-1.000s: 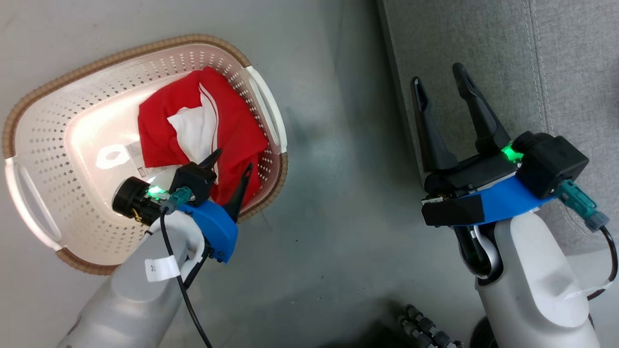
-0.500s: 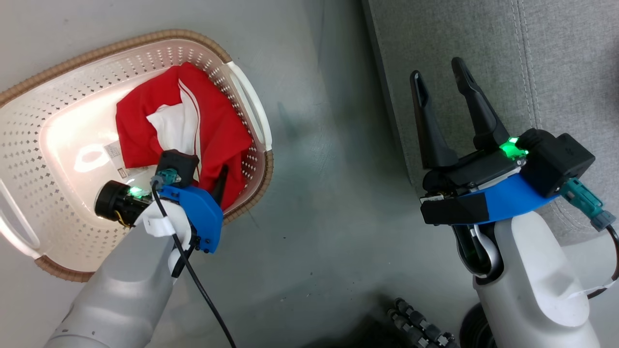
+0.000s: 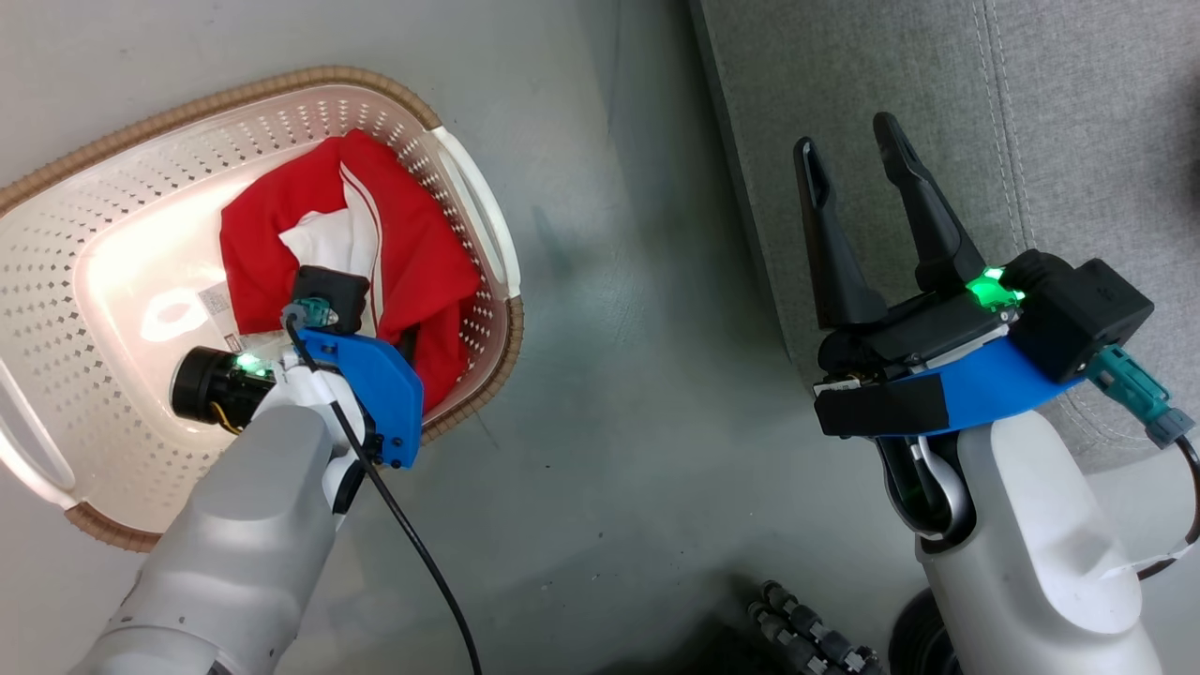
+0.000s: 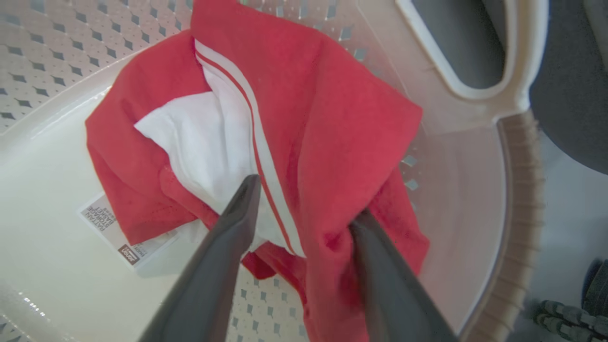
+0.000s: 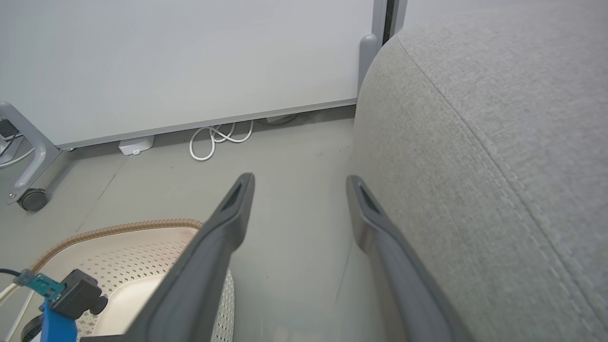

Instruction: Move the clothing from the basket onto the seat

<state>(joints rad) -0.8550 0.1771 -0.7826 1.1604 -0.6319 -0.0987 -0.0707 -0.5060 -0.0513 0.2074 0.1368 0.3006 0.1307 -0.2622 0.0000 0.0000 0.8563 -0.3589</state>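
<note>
The clothing [image 3: 422, 253], red with white stripes and a white panel, lies bunched at the right end of the cream basket [image 3: 234, 89]. My left arm's wrist [image 3: 356, 375] reaches down into the basket over the cloth. In the left wrist view my left gripper [image 4: 304, 204] is open and straddles a raised fold of the clothing [image 4: 332, 104], one fingertip on the white panel and the other pressed into red fabric. My right gripper [image 3: 848, 141] hangs open and empty over the edge of the grey seat [image 3: 1078, 112]. The right wrist view has the right gripper [image 5: 299, 183] beside the seat [image 5: 498, 142].
Grey floor separates the basket from the seat. A sticker [image 4: 114, 228] lies on the basket floor beside the cloth. The basket's white handle [image 4: 475, 57] is close beyond the clothing. A white cable coil [image 5: 218, 137] and a caster wheel [image 5: 31, 199] sit by the far wall.
The head camera has shifted. My left gripper has sunk lower into the basket onto the clothing, its fingers now mostly hidden under the wrist. The right arm has kept its pose.
</note>
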